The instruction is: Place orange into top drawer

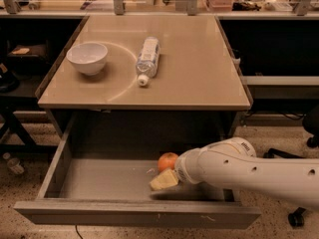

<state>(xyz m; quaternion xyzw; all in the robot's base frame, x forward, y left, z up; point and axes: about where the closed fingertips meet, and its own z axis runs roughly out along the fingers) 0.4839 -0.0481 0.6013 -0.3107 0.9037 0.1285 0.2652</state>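
**Figure: Orange and gripper inside the open top drawer**

The top drawer (pixel 99 182) stands pulled out beneath the front edge of the table (pixel 199 59). Its plain front panel runs along the bottom of the view. Its left wall slants up toward 1 o'clock, and the back of its floor lies in shadow under the tabletop.

The orange (pixel 168 161) sits within the drawer, right of centre and toward the back. The gripper (pixel 163 179) lies just beside the fruit at its 6 o'clock, low over the drawer floor. The gripper is parted, not clamped on the orange.

The white arm (pixel 249 171) enters from 3 o'clock. It crosses over the drawer's right wall and covers the right-hand corner.

From the orange toward 9 o'clock, bare grey floor extends to the left wall. A narrower strip separates the gripper from the front panel.

On the tabletop, a white bowl (pixel 87 58) stands at 10 o'clock, near the left edge. A plastic bottle (pixel 148 58) lies on its side near the centre, with its cap toward the front edge. The right half of the tabletop shows open surface up to its right rim.
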